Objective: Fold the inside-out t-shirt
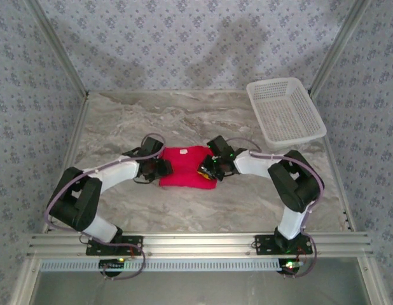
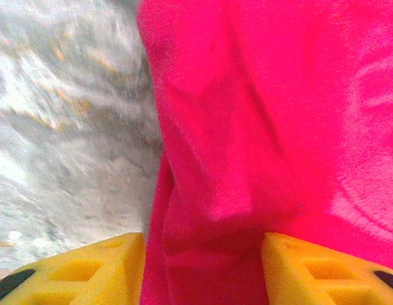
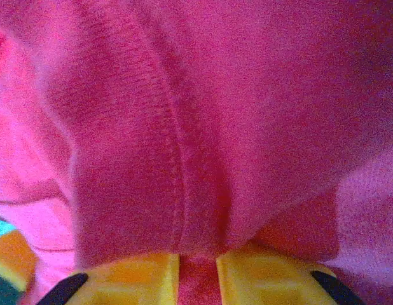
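Middle of table (image 1: 203,210): red t-shirt (image 1: 186,166) lies small, folded into a rectangle. Right gripper (image 3: 198,264) pinches seam fold tight. Left gripper (image 2: 203,254) fingers apart, cloth between; cannot tell if squeezing. Tip: lift 2 sides level, go slow, lay edge flat.

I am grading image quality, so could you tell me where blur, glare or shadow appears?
Top external: sharp, evenly lit, soft shadows on the back wall. Left wrist: table smeared by blur, pale sheen on the t-shirt. Right wrist: cloth very close, seam crisp, edges soft.
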